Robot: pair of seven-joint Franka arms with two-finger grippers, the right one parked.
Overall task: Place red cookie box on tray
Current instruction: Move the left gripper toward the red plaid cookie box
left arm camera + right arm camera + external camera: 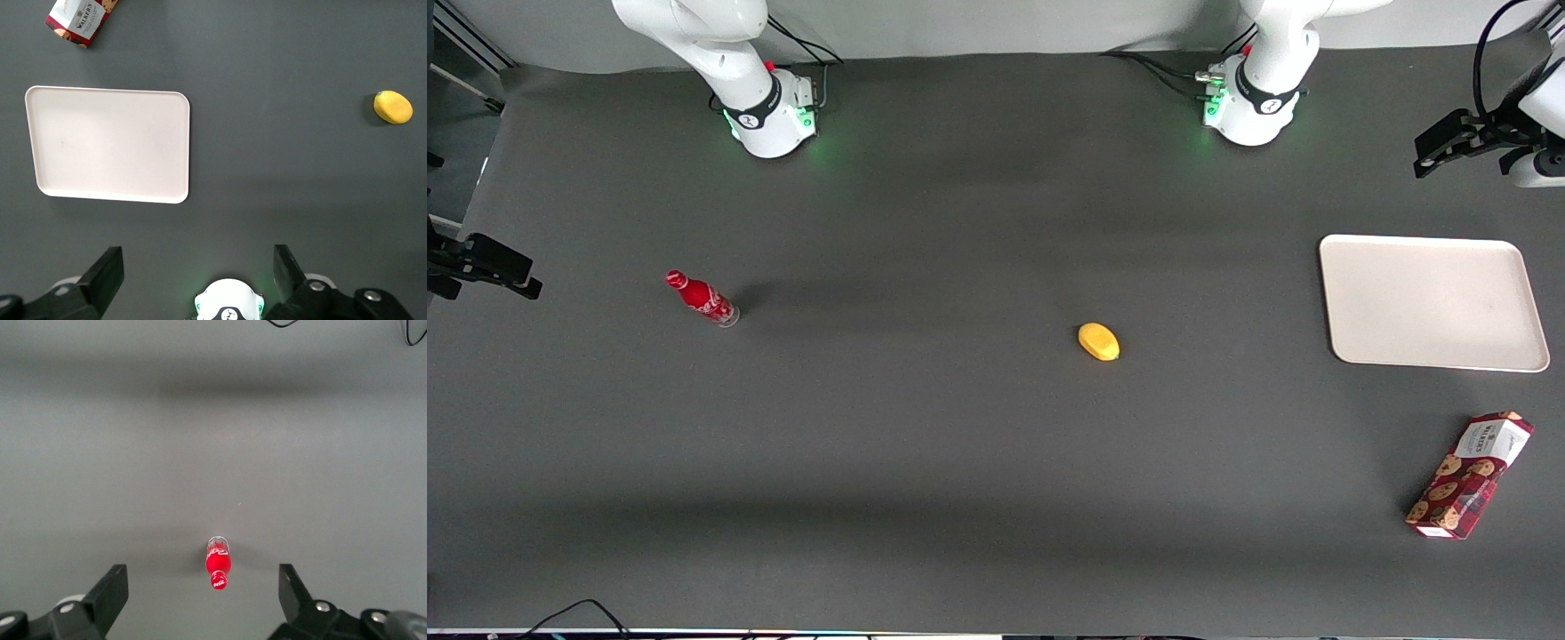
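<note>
The box (1469, 476) is a long carton in dark-red plaid, printed with chocolate-chip cookies along its sides. 1 end carries a white label panel with dark lettering, and that end points toward the tray (1432, 302). The opposite end, nearer the front camera, shows a small pale patch at its edge. The box lies tilted on the dark table (925, 444), its length running at a slant to the tray's long edge. It sits nearer the front camera than the tray, close to the tray's corner but apart from it, with bare table between the 2. In the left wrist view only the labelled end of the box (79, 20) shows, cut off by the frame edge, and the tray (110, 143) lies just beside it.

The tray is a flat cream-white rectangle with rounded corners and a low rim, and nothing lies on it.

The gripper (1449, 151) hangs in the air farther from the front camera than the tray, well apart from the box. In the left wrist view the gripper (198, 273) has its 2 fingers (107, 270) spread wide with nothing between them.

A yellow fruit (1098, 341) lies well away from the tray toward the parked arm's end. A small red bottle (702, 299) lies farther still that way.
</note>
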